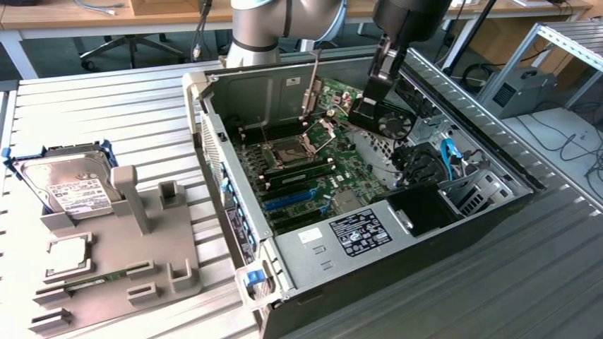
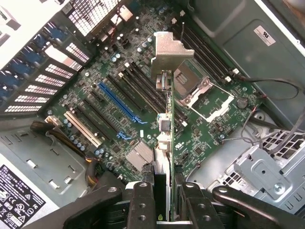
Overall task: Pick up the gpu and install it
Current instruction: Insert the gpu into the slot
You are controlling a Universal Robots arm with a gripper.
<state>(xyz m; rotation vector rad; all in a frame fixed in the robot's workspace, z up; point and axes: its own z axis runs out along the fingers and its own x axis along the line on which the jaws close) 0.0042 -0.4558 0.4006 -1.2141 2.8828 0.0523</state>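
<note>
Fixture tray (image 1: 113, 268): seen at the exterior view's left on the slatted bench (image 1: 113, 106), with a hard drive (image 1: 70, 185) standing in its rear slot; nothing of the task's card is left on it.
Computer case (image 1: 282, 275): laid open on its side mid-bench, motherboard (image 1: 311, 176) facing up, the blue expansion slot (image 2: 119, 106) unoccupied.
GPU (image 1: 385, 119): held in the air above the motherboard near the case's far edge, edge-on and roughly vertical, with the silver end bracket (image 2: 167, 52) pointing away from the wrist.
Jaws: the gripper (image 2: 164, 202) is clamped on the gpu, one finger against each flat face at the end opposite the bracket.
Handling, as judged: the card is taken to be light and stiff but fragile; the fan and small board parts should not be squeezed, and the thin board could pivot between the pads.
Hold, as judged: bare board margin or cooler shroud is the safer place, the contact edge being kept free.
</note>
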